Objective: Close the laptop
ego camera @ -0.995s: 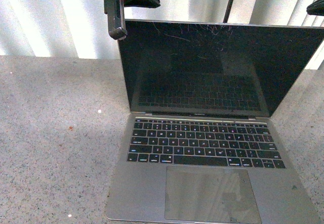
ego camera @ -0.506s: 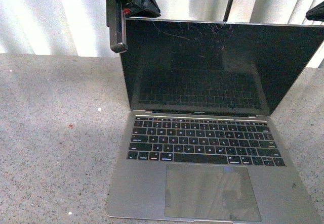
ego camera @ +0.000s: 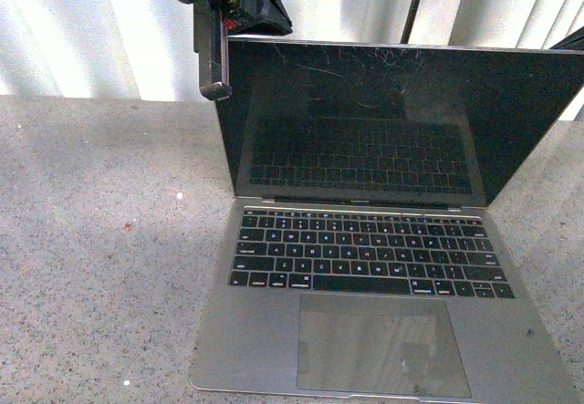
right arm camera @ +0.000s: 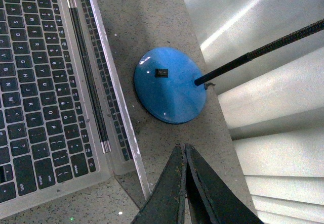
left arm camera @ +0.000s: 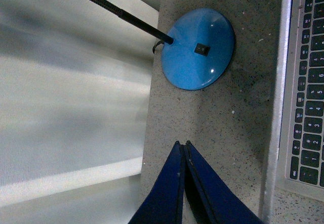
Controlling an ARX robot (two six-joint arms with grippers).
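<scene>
**Laptop open, both claws pressed together**

The speckled grey counter spread beneath both of my claws and carried everything else. Beyond them rose a wall of pale white panels.

The laptop sat on the counter with its lid up. Its scratched black screen stood nearly upright above the black keys and the big trackpad. In the front view, my left claw hung at the lid's upper corner on my left side, one dark finger just beside the edge. I could not tell whether it touched. My right claw hovered high near the lid's other upper corner, on the far side from the keys.

A round blue lamp base rested on the counter behind the lid. It lay ahead of the fingertips of both claws and apart from the laptop. Its thin dark stem ran up from the base's rim.

My left claw's blue fingers met at their tips and held nothing. My right claw's dark fingers were pressed together too, also empty.

A small black switch sat on top of the lamp base.
</scene>
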